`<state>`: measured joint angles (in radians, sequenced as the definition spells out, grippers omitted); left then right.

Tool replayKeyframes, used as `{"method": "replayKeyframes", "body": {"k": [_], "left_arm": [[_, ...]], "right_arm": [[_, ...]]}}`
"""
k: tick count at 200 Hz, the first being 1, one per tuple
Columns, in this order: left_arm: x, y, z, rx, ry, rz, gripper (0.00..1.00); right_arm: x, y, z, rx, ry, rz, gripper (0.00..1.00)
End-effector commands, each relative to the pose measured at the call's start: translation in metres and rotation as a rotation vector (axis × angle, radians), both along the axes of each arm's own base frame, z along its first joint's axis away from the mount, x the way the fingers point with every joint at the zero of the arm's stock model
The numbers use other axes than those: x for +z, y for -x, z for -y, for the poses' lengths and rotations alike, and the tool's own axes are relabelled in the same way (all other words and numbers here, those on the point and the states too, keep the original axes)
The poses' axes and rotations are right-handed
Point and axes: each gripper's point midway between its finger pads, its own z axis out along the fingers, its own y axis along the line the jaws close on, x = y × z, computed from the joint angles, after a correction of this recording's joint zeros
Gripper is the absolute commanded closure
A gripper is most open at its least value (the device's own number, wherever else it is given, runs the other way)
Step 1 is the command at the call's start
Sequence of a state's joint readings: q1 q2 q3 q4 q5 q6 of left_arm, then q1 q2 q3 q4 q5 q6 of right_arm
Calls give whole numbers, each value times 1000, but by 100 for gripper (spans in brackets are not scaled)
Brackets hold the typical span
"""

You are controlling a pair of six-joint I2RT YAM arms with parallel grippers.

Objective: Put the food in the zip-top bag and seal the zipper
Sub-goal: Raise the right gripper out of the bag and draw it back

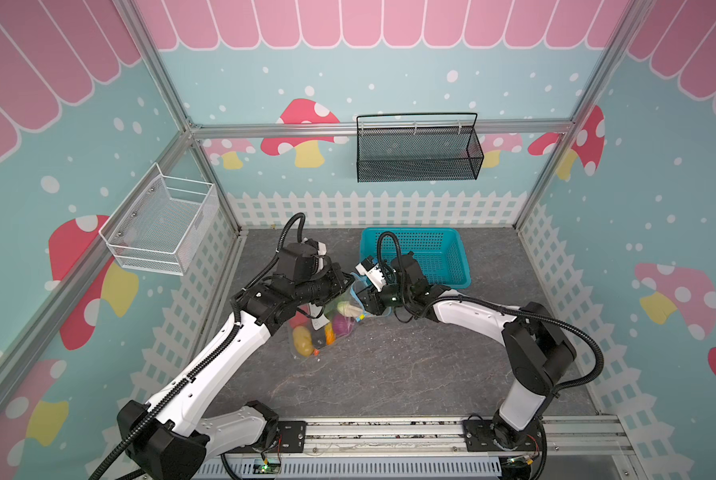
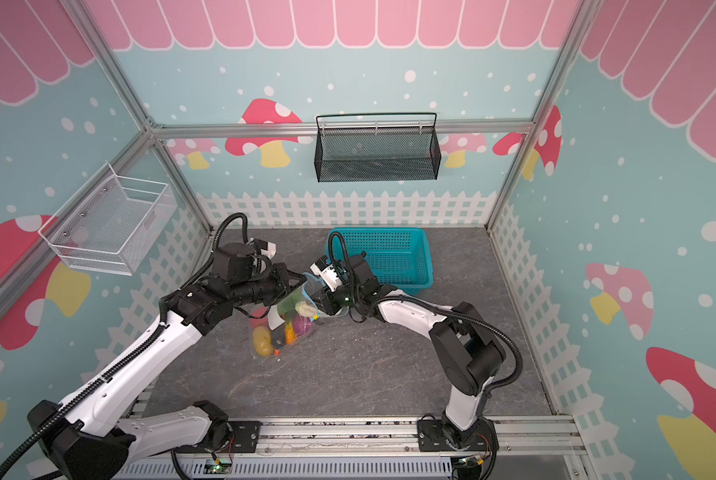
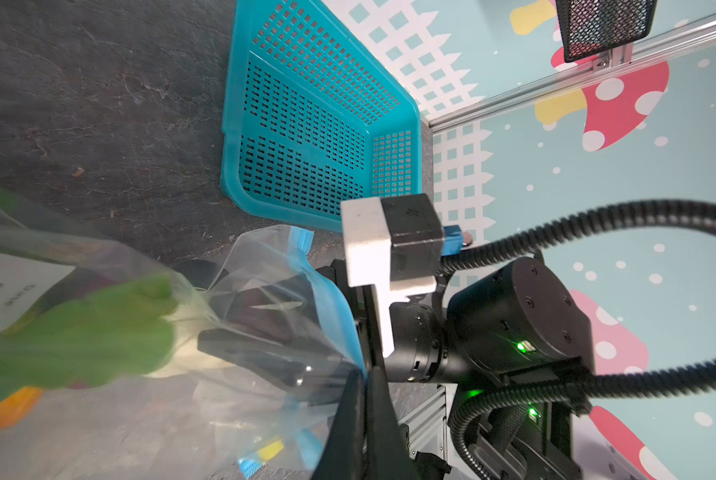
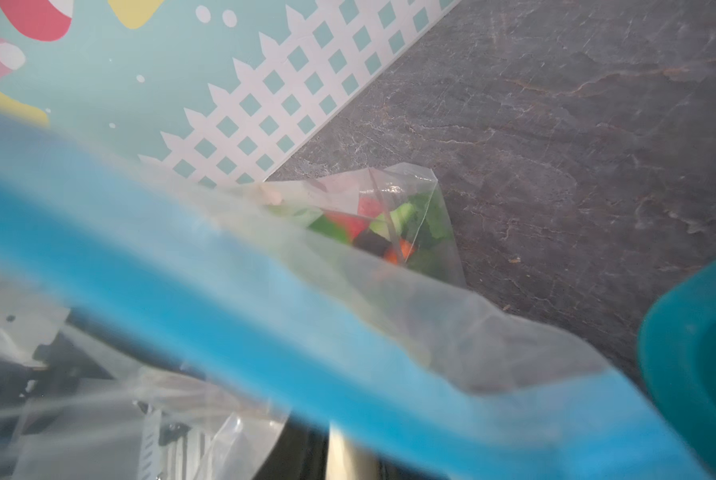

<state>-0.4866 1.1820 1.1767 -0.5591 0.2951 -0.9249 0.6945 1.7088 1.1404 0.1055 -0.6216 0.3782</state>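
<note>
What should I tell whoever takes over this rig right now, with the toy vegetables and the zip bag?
Grippers: left gripper jaws shut on the zipper edge of the zip-top bag; right gripper at the bag's mouth, jaws unclear through the plastic.
Food: potato, purple onion, radish and other pieces lie inside the bag; none seen loose on the table.
Done: loading, as far as visible.
Left: mouth is open; pull the right gripper clear, then run the yellow slider along the zipper.

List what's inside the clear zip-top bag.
Visible through the clear crinkly zip-top bag: yellow toy potato, purple toy onion, orange toy carrot, white radish with green leaves, red piece. The black-and-white left arm covers the bag's upper part; contents there are hidden.
</note>
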Motion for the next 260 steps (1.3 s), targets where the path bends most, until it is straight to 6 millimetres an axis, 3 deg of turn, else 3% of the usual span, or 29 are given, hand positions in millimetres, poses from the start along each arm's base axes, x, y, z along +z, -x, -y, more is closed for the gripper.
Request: {"method": "replayKeyframes", "body": {"k": [1, 26, 68, 101, 152, 260], "left_arm": [[12, -1, 2, -1, 30, 32, 100], [12, -1, 1, 0, 30, 33, 100], [13, 5, -3, 9, 34, 39, 100], [5, 5, -3, 9, 29, 19, 100], [7, 5, -4, 10, 23, 23, 100], [7, 7, -4, 7, 19, 22, 100]], "right_arm": [[49, 13, 19, -35, -31, 98, 68], [46, 23, 54, -159, 2, 112, 63], [-8, 18, 133, -426, 47, 32, 59], [-47, -1, 167, -537, 37, -24, 55], [-74, -49, 166, -554, 75, -32, 49], [-86, -116, 173, -601, 121, 4, 49]]}}
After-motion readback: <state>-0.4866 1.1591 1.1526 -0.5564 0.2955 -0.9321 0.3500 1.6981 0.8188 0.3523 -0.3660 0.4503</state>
